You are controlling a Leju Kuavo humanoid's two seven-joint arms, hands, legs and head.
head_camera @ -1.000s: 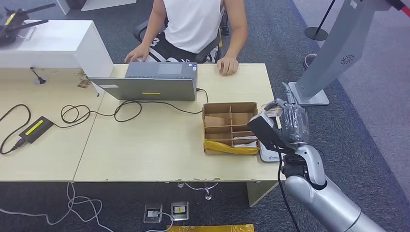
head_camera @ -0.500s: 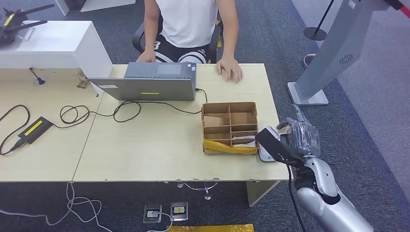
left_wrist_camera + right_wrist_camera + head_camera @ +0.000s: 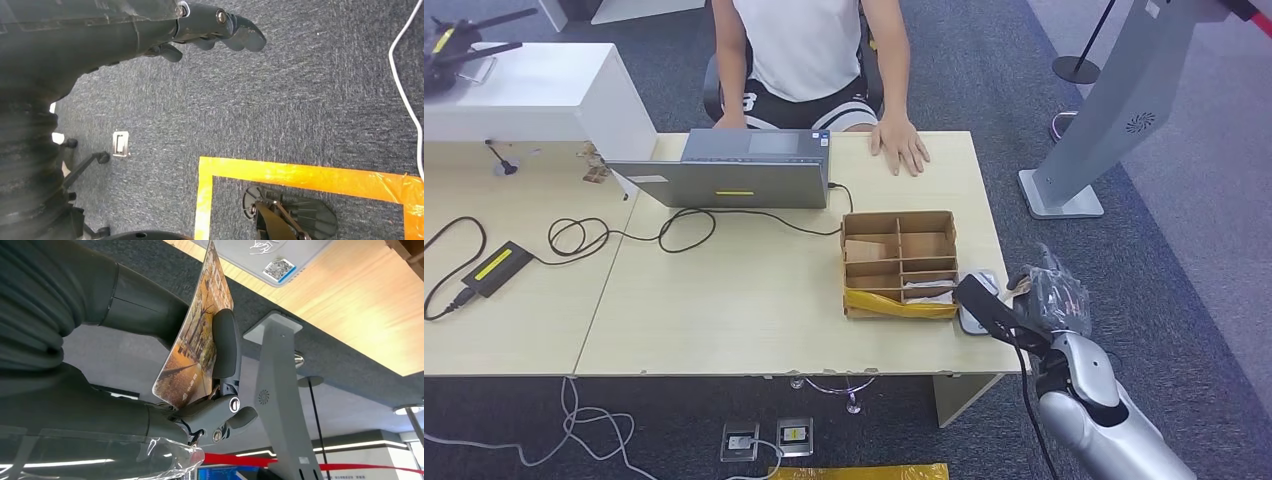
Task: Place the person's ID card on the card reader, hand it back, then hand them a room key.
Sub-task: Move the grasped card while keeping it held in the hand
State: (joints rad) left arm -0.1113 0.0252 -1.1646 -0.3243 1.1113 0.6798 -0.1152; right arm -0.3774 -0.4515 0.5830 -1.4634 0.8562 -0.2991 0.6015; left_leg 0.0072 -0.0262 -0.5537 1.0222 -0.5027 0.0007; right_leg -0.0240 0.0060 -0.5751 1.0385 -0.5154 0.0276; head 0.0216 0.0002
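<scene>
My right hand (image 3: 1049, 298) hangs just off the table's right edge, beside the white card reader (image 3: 972, 306). It pinches a card printed with an orange autumn picture (image 3: 197, 340) between thumb and fingers. In the right wrist view the card stands on edge with its tip close to the reader (image 3: 265, 255), which carries a QR sticker; I cannot tell whether they touch. The person sits across the table with one hand (image 3: 902, 143) flat on the tabletop. My left hand (image 3: 220, 27) hangs over the carpet, its fingers loosely apart and holding nothing.
A cardboard divider box (image 3: 900, 262) with yellow tape on its front stands next to the reader. A grey laptop (image 3: 734, 170) and black cables (image 3: 584, 235) lie further left. A grey kiosk stand (image 3: 1104, 110) rises on the right of the table.
My right hand has sunk and drawn back with the card, from beside the box to just off the table's right edge. The person still has a hand on the table.
</scene>
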